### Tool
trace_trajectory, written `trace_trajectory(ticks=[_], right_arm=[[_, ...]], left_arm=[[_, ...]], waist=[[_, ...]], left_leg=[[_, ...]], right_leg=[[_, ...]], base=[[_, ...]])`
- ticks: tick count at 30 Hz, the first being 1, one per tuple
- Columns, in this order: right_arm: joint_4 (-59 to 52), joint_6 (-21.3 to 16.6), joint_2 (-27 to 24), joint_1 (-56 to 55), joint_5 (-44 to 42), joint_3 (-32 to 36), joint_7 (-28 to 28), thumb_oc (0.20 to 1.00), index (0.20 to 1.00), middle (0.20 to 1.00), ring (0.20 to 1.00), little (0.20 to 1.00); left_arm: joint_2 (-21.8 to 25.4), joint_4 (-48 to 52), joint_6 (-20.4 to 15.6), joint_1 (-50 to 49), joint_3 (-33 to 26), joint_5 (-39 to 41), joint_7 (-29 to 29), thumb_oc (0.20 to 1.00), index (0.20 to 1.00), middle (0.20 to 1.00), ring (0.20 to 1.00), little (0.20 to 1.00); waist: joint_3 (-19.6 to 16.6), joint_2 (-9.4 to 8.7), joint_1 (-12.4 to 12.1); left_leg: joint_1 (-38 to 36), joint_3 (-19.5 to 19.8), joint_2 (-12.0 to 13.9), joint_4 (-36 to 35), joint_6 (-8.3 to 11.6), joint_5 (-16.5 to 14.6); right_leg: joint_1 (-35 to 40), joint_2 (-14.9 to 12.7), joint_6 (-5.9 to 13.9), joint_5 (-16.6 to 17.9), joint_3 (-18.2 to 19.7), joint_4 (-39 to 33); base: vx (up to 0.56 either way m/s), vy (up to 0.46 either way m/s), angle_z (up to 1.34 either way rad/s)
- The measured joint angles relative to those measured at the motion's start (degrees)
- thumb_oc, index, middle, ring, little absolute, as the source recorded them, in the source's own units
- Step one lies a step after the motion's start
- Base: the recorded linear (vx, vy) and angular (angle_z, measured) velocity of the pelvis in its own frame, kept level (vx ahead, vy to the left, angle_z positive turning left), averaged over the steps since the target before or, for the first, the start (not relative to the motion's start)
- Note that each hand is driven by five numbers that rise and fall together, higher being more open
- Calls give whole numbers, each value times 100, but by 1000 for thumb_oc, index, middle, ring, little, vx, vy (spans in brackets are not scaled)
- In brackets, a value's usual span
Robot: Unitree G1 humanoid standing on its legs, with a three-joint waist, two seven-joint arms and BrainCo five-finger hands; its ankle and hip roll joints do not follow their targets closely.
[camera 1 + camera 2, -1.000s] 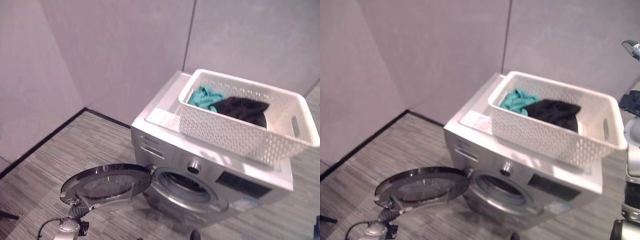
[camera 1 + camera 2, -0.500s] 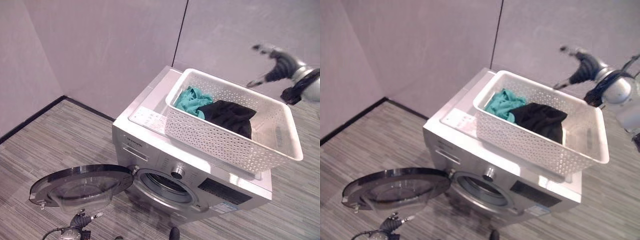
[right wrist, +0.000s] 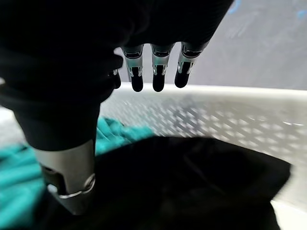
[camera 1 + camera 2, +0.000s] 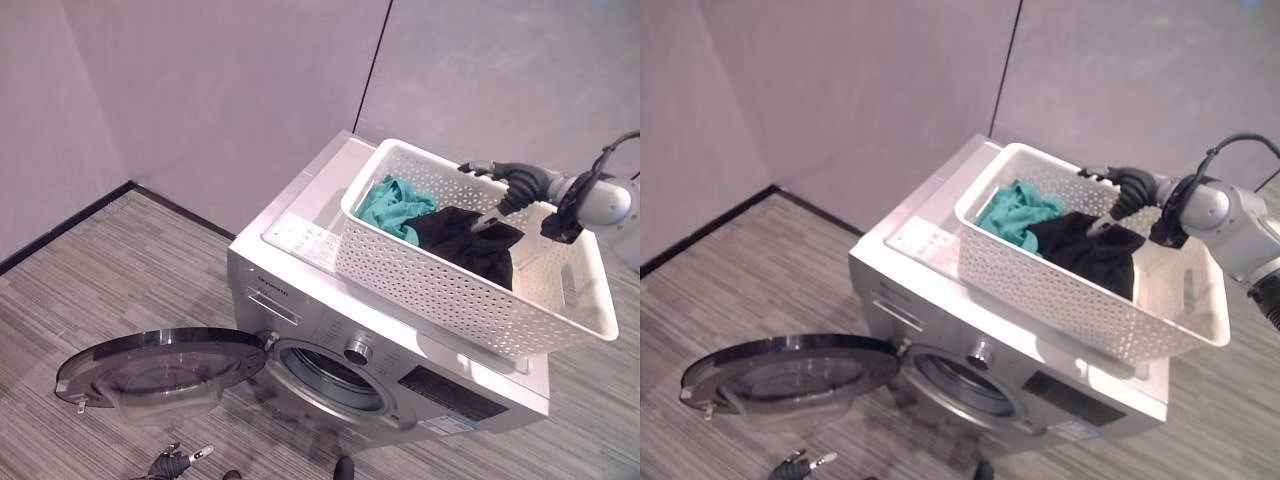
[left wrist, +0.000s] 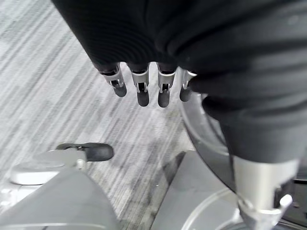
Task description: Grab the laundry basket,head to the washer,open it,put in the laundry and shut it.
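Left eye view: the white basket [image 4: 470, 270] sits on top of the washer [image 4: 330, 300], toward its far side from the door. In the basket lie a teal cloth [image 4: 395, 205] and, beside it, a black cloth [image 4: 470, 240]. The right hand [image 4: 505, 180] hangs over the basket above the black cloth, fingers straight and loosely spread, holding nothing. The washer's round door [image 4: 160, 365] hangs wide open, low by the floor [image 4: 120, 270] in front of the washer, and the drum opening [image 4: 330, 370] is uncovered. The left hand [image 4: 172, 463] shows just below the door.

Right eye view: the same scene, with the right hand [image 4: 1120, 185] above the black cloth's far edge.

Left wrist view: the left hand [image 5: 144, 86] has its fingers straight, side by side, empty, above the floor and next to the door's rim.

Right wrist view: the right hand [image 3: 153, 72] has straight fingers in a row, thumb apart, just over the black cloth [image 3: 182, 187], with the teal cloth [image 3: 19, 191] beside it and the basket wall [image 3: 216, 115] beyond.
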State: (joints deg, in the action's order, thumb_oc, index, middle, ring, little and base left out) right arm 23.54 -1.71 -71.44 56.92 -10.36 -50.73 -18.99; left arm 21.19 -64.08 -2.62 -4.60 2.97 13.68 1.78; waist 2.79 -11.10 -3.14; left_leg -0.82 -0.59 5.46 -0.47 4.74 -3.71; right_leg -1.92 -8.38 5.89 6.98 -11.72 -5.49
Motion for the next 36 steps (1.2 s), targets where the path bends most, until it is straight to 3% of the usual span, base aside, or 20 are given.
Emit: trace_trajectory(ticks=[9, 13, 19, 22, 23, 24, 25, 32, 36], right_arm=[[-34, -47, -6, -297, -3, -2, -146, 1000, 1000, 1000, 1000, 1000], [-70, -65, 23, -298, -3, -32, -153, 1000, 1000, 1000, 1000, 1000], [-181, -8, 71, 370, 407, -641, -148, 1000, 1000, 1000, 1000, 1000], [-196, 29, 32, 457, 653, -499, -203, 1000, 1000, 1000, 1000, 1000], [-213, 35, 21, 384, 686, -468, -222, 730, 730, 730, 730, 730], [-213, 37, -4, 330, 691, -435, -222, 300, 300, 300, 300, 300], [-233, 37, -87, 194, 688, -225, -232, 200, 200, 200, 200, 200], [-192, 21, -69, -70, 661, 522, -225, 200, 200, 200, 200, 200], [-276, 20, -93, -247, 507, 584, -183, 200, 200, 200, 200, 200]], left_arm=[[-73, 61, -46, -4, -40, 401, 114, 1000, 1000, 1000, 1000, 1000], [-18, 230, -79, 59, -65, 555, 78, 1000, 1000, 1000, 1000, 1000], [173, 288, -112, 464, -44, 672, -53, 1000, 1000, 1000, 1000, 1000], [218, 265, -116, 567, -33, 672, -80, 1000, 1000, 1000, 1000, 1000], [204, 273, -117, 574, 7, 673, -83, 1000, 1000, 1000, 1000, 1000], [182, 291, -126, 575, 11, 674, -83, 1000, 1000, 1000, 1000, 1000], [152, 284, -170, 602, 13, 710, -85, 1000, 1000, 1000, 1000, 1000], [78, 457, -220, 638, 17, 784, -91, 1000, 1000, 1000, 1000, 1000], [61, 473, -222, 640, 24, 775, -85, 1000, 1000, 1000, 1000, 1000]], waist=[[216, 30, -90], [390, -93, -151], [1016, -275, -297], [1144, -387, -340], [1167, -377, -376], [1175, -373, -390], [1183, -363, -376], [1282, -220, -427], [1229, -133, -388]], left_leg=[[105, -1, 79, -8, 54, 33], [320, 12, 95, 32, 92, 61], [817, 264, 147, 255, 182, 119], [923, 332, 199, 256, 238, 156], [922, 352, 208, 248, 247, 161], [933, 377, 210, 247, 251, 163], [989, 467, 209, 243, 264, 175], [878, 489, 202, 215, 260, 201], [779, 481, 199, 184, 255, 197]], right_leg=[[-113, 77, -23, 16, -13, 7], [-304, 98, -67, 60, -14, 33], [-541, 148, -150, 135, -273, 46], [-609, 166, -172, 132, -327, 3], [-607, 173, -174, 132, -343, 4], [-600, 174, -178, 126, -374, 0], [-603, 174, -184, 111, -467, -1], [-485, 172, -192, 107, -485, 34], [-406, 170, -205, 84, -487, 45]], base=[[-5, -19, 1], [-78, -32, 0], [-88, -51, 19], [-30, -40, 11], [-11, -31, 3], [-5, -22, 21], [7, -26, 22], [24, -5, 4], [42, 3, 0]])
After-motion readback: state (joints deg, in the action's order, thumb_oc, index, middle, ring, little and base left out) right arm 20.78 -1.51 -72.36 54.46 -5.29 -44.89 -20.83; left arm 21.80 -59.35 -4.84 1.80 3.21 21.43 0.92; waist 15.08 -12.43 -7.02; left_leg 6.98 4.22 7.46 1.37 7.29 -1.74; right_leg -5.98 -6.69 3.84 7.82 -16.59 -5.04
